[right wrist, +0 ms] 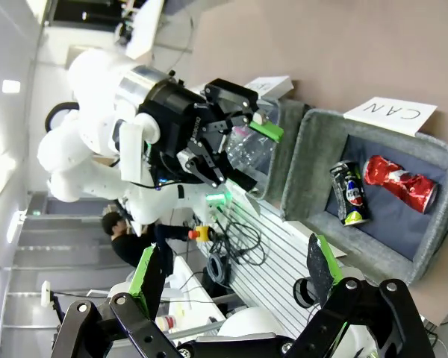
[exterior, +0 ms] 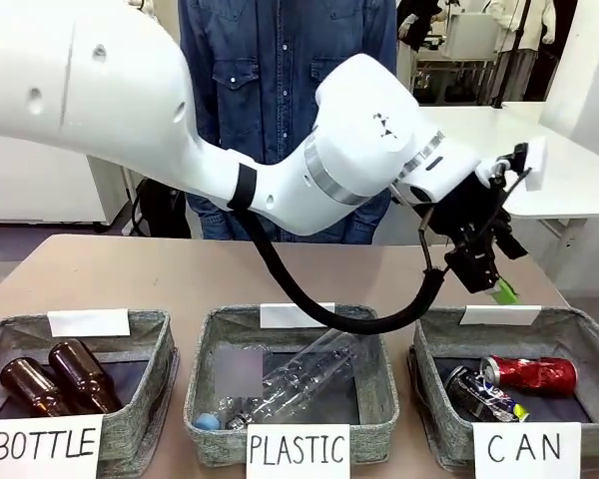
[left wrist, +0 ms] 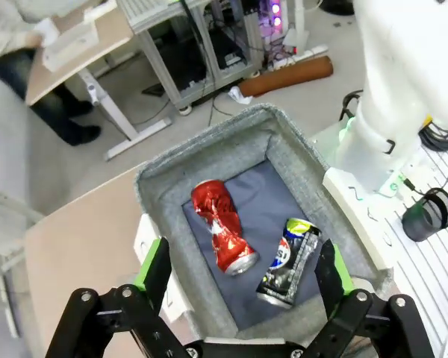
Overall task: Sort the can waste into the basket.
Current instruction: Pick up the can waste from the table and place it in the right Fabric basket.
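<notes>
The red can [exterior: 529, 372] and the black can [exterior: 484, 395] lie side by side on the dark bottom of the grey basket [exterior: 581, 327] signed "CAN", at the table's right. My left arm reaches across from the left, and its gripper [exterior: 489, 282] hangs open and empty just above the basket's far rim. Looking down in the left wrist view, the red can [left wrist: 220, 224] and black can [left wrist: 287, 262] lie in the basket [left wrist: 209, 142] between the spread fingers of my left gripper [left wrist: 243, 268]. My right gripper [right wrist: 235, 268] is open and empty, off to the side of the basket [right wrist: 313, 164].
A basket signed "BOTTLE" [exterior: 10, 327] holds two brown bottles [exterior: 50, 384] at the left. The middle basket signed "PLASTIC" [exterior: 381, 371] holds a clear plastic bottle [exterior: 299, 379]. A person in a denim shirt [exterior: 280, 60] stands at the far side.
</notes>
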`<move>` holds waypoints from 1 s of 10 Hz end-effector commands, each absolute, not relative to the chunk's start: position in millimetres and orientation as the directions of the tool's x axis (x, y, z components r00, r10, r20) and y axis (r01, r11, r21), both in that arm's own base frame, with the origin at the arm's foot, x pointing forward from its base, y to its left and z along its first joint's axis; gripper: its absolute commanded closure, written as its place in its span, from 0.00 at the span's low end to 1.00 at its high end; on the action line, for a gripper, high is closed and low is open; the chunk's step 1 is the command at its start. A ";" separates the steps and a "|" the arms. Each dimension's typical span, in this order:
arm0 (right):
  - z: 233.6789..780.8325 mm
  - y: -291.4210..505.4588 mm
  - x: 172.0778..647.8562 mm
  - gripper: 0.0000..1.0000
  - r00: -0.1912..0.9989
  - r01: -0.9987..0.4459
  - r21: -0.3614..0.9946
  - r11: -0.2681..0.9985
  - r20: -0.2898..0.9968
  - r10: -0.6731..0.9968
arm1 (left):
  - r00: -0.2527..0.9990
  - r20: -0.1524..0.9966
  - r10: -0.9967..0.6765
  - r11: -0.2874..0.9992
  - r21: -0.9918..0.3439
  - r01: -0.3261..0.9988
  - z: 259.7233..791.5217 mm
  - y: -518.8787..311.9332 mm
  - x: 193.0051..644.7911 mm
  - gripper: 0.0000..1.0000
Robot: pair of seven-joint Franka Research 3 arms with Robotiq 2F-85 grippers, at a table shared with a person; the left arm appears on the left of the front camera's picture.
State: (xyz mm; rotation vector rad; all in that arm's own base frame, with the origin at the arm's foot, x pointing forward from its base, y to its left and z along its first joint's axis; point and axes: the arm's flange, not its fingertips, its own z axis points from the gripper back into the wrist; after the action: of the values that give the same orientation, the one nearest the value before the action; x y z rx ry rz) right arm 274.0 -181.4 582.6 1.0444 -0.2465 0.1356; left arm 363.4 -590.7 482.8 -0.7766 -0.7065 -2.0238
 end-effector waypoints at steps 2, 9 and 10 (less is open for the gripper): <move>582.6 -181.4 274.0 0.00 0.964 -0.227 0.837 0.497 0.265 -0.006 | -0.295 0.753 -0.588 -0.420 0.028 0.907 505.3 -519.6 363.0 0.00; 529.2 99.2 334.5 0.00 0.908 -0.327 0.929 0.173 0.259 0.328 | 0.751 0.618 -0.233 0.086 -0.756 0.649 525.7 -169.0 314.1 0.00; 529.7 115.3 330.4 0.00 0.925 -0.303 0.949 0.088 0.271 0.267 | 0.837 0.508 -0.206 0.143 -0.830 0.539 517.9 -132.4 292.4 0.00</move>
State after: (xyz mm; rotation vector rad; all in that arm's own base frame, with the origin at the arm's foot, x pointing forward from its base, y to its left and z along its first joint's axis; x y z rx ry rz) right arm 331.2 114.5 520.7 1.3266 0.0201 0.4987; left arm 324.4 -148.1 510.6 -1.2835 -0.3480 -0.7611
